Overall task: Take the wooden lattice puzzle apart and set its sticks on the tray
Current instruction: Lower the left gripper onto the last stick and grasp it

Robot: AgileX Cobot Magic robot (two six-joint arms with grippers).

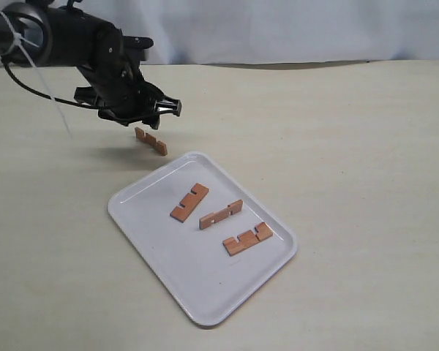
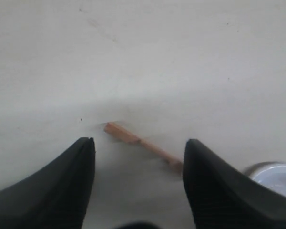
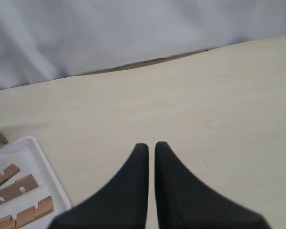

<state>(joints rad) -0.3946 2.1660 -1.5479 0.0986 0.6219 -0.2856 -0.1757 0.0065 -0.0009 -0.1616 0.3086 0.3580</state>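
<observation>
Wooden sticks (image 1: 221, 214): three on tray (image 1: 205, 285), fourth stick (image 1: 151, 141) on table (image 1: 336, 146).

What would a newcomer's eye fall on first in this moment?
The white tray in the middle of the table holds three notched wooden sticks, lying apart from one another. A fourth stick lies on the table just off the tray's far corner, with the open left gripper hanging right above it.
</observation>
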